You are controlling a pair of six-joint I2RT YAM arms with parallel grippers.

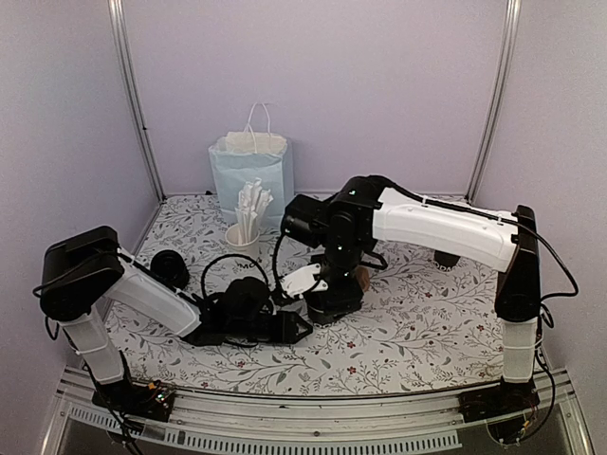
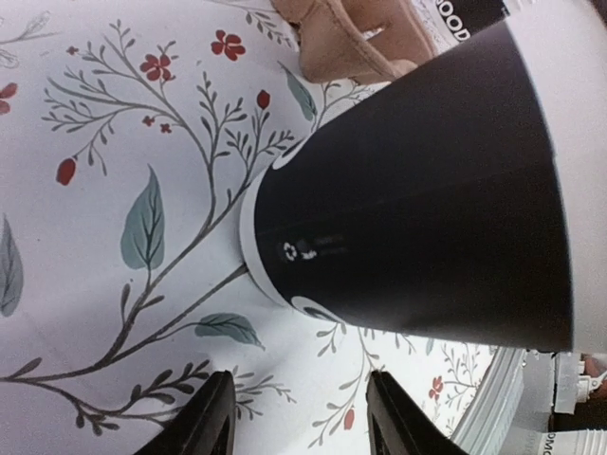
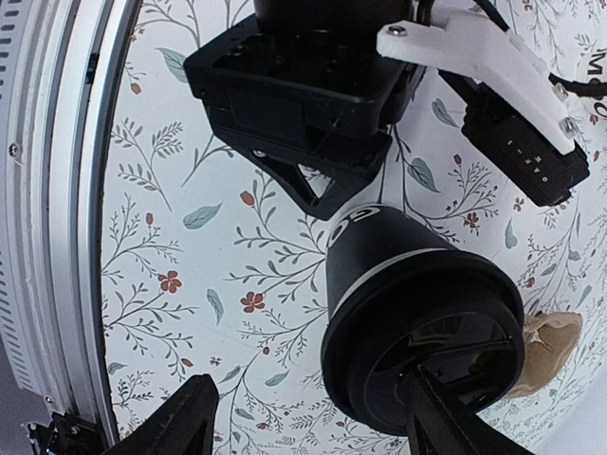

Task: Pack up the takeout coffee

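A black paper cup with a black lid stands on the floral table, mid-table, under my right wrist. My right gripper is open above it, with one fingertip over the lid's rim; the other is well clear. My left gripper is open and empty, low at the cup's white-ringed base, and not touching it. In the top view the left gripper points at the cup. The brown pulp carrier lies just behind the cup, with a second lettered cup by it.
A white cup of straws and a pale blue paper bag stand at the back left. Another black cup sits left of centre beside a looped black cable. The metal table rail runs along the near edge.
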